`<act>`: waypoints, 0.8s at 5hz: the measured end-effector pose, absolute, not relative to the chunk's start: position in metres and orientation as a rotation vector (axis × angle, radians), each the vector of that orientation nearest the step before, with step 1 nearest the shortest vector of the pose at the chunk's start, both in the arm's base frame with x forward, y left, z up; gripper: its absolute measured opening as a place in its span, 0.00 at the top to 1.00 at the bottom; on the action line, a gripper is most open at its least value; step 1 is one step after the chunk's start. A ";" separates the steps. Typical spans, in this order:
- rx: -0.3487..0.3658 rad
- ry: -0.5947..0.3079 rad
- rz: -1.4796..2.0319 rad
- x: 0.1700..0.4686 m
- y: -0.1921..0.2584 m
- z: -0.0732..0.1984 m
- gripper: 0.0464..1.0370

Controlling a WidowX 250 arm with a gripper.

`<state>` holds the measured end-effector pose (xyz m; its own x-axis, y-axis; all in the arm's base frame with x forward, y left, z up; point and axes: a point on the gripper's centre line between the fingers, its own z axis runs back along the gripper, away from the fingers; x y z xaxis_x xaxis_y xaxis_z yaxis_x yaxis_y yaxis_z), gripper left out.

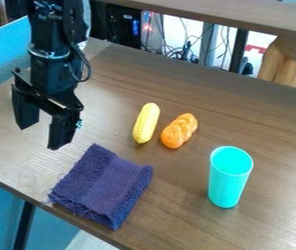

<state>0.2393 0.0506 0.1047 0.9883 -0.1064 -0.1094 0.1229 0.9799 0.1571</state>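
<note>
My black gripper hangs over the left part of the wooden table, open, with nothing between its fingers. Nearest to it is a folded dark purple cloth, below and to the right, near the front edge. A yellow corn cob lies right of the gripper, near the middle of the table. Just right of the corn is an orange, twisted, bread-like piece, a narrow gap between them. Farther right and nearer the front, a turquoise cup stands upright with its mouth up.
The brown tabletop has its front edge at lower left. Behind its back edge are cables, a dark box and a wooden piece. A raised wooden ledge crosses the top. A blue panel borders the left.
</note>
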 end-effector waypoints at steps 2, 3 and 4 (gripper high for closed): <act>0.114 0.116 -0.095 0.248 0.090 0.098 0.04; 0.089 0.087 0.006 0.255 0.132 0.096 0.04; 0.092 0.060 0.039 0.262 0.152 0.095 0.04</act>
<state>0.2619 0.1516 0.0951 0.9974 0.0415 -0.0581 -0.0360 0.9950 0.0928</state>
